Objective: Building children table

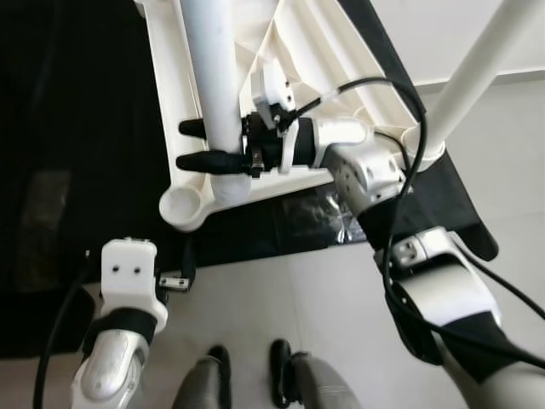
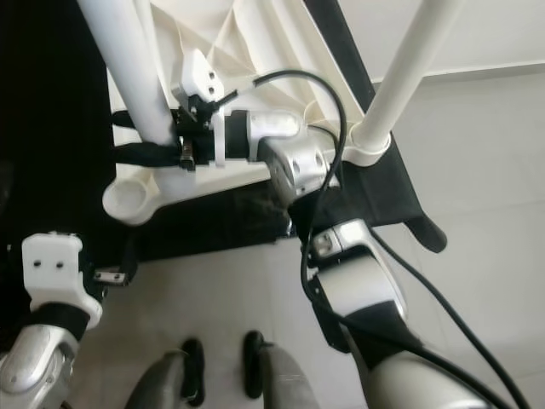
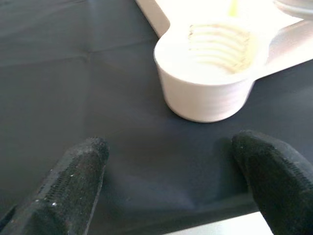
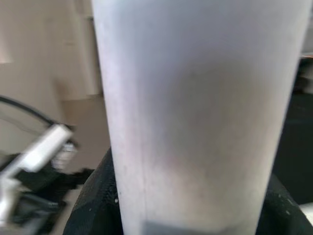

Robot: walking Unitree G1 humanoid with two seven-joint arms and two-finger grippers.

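The right gripper (image 1: 204, 145) is clamped on a white table leg (image 1: 215, 77), one black finger on each side of the tube, which is held loose over the upturned white tabletop (image 1: 298, 60). At seven o'clock from that grip sits an empty threaded socket (image 3: 215, 49) at the tabletop's corner. The left gripper (image 3: 171, 181) hovers just beside it over the black mat (image 3: 73, 73), fingers spread apart. A second leg (image 1: 481, 68) stands at two o'clock.
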